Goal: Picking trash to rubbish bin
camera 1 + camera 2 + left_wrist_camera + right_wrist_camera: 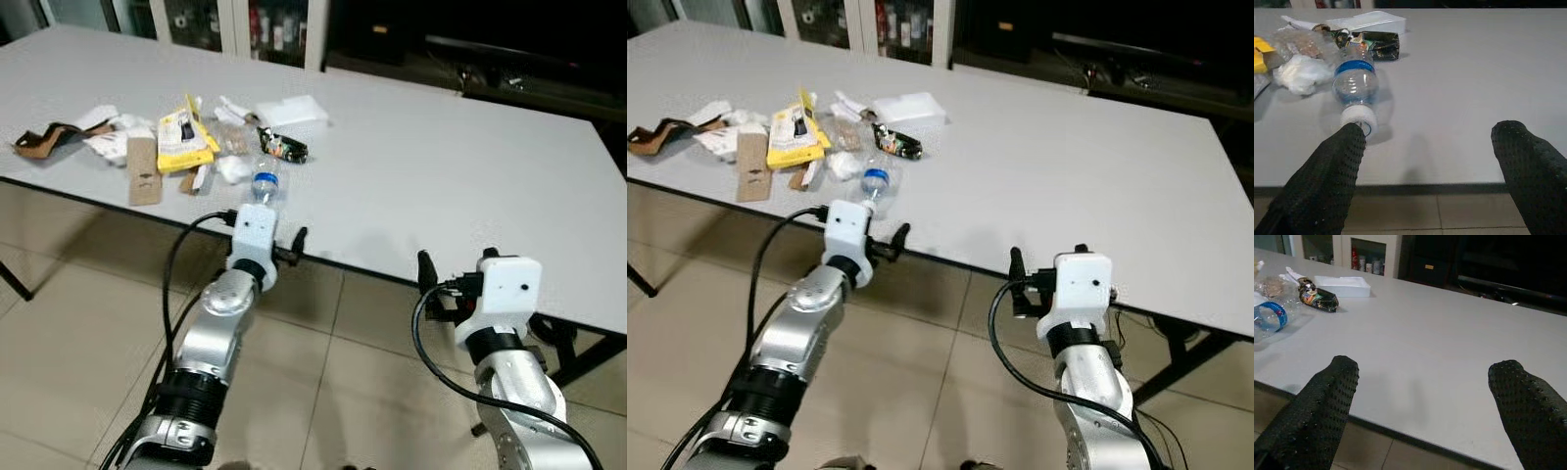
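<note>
My left gripper [1430, 156] is spread wide at the table's [441, 176] near edge, one finger [1337, 171] at the clear bottle's [1355, 88] cap. My right gripper [1425, 401] is likewise wide, empty, further along that edge.

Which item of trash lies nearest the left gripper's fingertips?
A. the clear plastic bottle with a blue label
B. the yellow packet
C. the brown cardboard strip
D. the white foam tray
A. In the left wrist view the clear plastic bottle lies on its side with its white cap end right at one finger of the open left gripper, at the table edge.
</note>
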Tool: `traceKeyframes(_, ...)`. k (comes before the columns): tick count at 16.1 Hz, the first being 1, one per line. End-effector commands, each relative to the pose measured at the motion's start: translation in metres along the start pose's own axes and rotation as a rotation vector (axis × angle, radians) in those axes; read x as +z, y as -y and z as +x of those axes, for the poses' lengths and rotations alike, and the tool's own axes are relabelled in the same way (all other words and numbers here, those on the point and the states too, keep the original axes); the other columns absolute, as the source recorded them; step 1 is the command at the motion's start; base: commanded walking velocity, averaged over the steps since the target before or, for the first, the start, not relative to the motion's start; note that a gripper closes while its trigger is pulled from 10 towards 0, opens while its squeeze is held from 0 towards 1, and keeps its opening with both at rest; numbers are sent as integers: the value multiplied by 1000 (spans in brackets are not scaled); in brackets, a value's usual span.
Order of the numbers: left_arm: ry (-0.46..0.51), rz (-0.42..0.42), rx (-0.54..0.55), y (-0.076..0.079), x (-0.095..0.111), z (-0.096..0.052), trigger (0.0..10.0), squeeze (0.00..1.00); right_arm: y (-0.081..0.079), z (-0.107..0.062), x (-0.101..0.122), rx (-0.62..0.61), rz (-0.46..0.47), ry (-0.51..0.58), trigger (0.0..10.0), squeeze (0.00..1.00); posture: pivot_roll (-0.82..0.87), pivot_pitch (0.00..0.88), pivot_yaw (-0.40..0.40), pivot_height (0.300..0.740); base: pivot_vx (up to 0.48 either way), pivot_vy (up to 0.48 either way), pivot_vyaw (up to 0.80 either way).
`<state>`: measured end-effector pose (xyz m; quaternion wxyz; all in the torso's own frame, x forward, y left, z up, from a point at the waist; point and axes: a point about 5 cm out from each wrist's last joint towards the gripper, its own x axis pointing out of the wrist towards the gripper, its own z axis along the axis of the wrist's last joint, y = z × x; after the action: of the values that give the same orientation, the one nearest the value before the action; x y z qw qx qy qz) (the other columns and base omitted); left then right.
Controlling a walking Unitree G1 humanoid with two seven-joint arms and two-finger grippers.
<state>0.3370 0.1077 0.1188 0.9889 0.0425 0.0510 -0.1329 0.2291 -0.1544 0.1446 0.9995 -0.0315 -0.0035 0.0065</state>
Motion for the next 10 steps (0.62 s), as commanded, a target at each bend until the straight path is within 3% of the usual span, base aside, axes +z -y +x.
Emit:
traceKeyframes(1,2,-5,0,2,1,2,10000,0,1,-2,5,6,-5,10,10000,0,145,97,-72,740,0,0,0)
traceKeyframes(6,-5,13,30,-6,1,4,10000,0,-1,-4,4,22,7,5,10000,0,143,111,-68,740,0,0,0)
traceKeyframes(10,-4,24,54,-16,3,9,10000,0,-12,-10,0,152,30,-41,10000,0,139,137,-68,740,0,0,0)
